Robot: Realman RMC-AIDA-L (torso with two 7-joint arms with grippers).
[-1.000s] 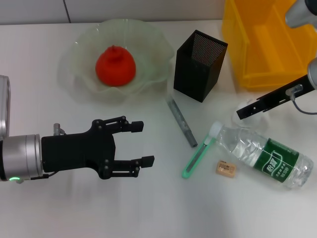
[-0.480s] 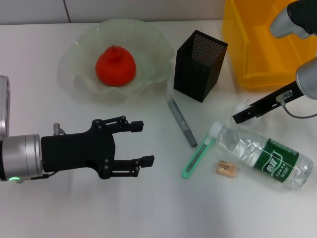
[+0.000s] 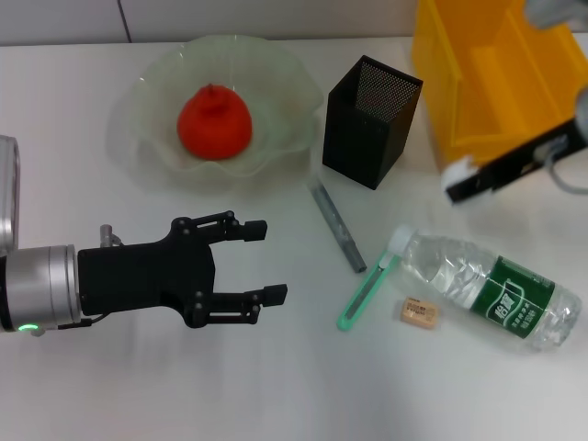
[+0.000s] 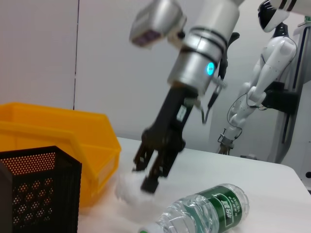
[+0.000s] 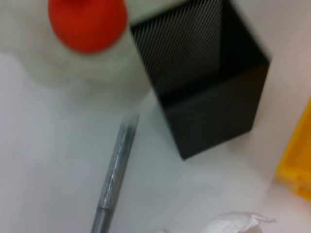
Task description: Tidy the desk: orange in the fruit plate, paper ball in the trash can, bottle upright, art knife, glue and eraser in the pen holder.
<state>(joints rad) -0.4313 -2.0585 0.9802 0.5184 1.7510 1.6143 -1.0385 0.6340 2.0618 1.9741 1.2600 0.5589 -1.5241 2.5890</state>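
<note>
Presumably bound for the yellow plastic bin [image 3: 478, 92] at upper right, the right end effector [image 3: 459, 179] pinches the white crumpled paper ball [image 3: 457, 171], while the left end effector [image 3: 262, 262] idles open at lower left.

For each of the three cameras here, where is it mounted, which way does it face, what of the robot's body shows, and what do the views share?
Head view: looks down on the desk; left gripper open, right gripper holding the paper ball.
Left wrist view: low, faces across to the right gripper above the bottle.
Right wrist view: looks down at the pen holder; no own fingers visible.
Shared: pen holder, paper ball.
</note>
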